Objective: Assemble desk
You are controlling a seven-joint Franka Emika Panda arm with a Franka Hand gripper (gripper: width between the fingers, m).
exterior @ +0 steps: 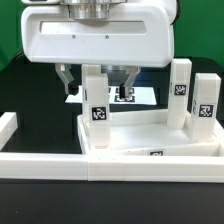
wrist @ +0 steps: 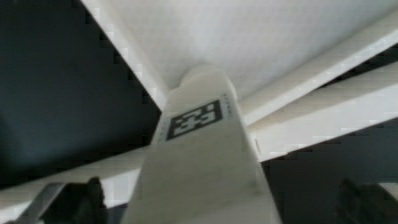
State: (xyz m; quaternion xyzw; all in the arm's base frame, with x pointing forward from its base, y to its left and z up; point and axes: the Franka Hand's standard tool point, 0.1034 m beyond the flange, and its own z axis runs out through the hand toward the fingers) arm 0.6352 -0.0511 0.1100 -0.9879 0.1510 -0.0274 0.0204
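Black table (exterior: 30, 95), white desk top (exterior: 140, 135), tagged leg (exterior: 97, 100) upright (one corner), tool (exterior: 95, 78) open around it

No readable text; only black-and-white square tags on the legs (exterior: 96, 100) and desk top (exterior: 150, 140).

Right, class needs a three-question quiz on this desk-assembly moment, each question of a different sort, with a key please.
1. True or false: the gripper is clamped shut on the front leg.
2. How many legs stand upright on the desk top in the exterior view? A) one B) four C) five
3. Fill in: the flat marker board lies ___ the desk top, farther from the camera.

Key
1. False: the fingers stand apart on either side of the leg's top.
2. B: two legs on the left, one behind the other, plus two legs on the exterior view's right.
3. behind
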